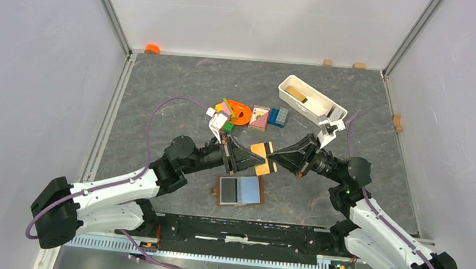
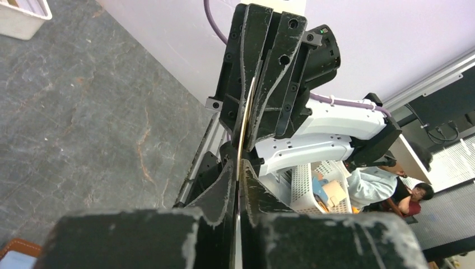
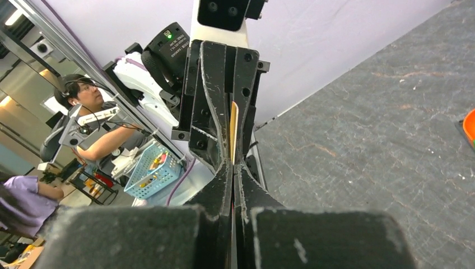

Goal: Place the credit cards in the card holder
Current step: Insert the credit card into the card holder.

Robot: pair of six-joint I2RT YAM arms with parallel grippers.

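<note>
Both arms meet in the middle of the table, and they hold one tan card [image 1: 261, 149] up in the air between them. The left gripper [image 1: 254, 160] comes in from 9 o'clock and the right gripper [image 1: 274, 158] from 3 o'clock. In each wrist view the card is seen edge on, a thin line pinched between the fingers. So both pairs of jaws are squeezed tight on the same card, one at each end.

The card holder [image 1: 240, 204] lies open and flat on the table, at 6 o'clock from the held card and near it. A light blue card [image 1: 251, 188] and a dark grey card [image 1: 229, 188] lie on it. I cannot tell if they are tucked into its pockets. A white tray [image 1: 305, 98] sits off at 1 o'clock.

This looks like a pass of the tan card from one gripper to the other. Next, I think one gripper must let go while the other holds on. I cannot tell which one. Then the card must go down to the holder and slide in flat, without pushing the other two cards away.
</note>
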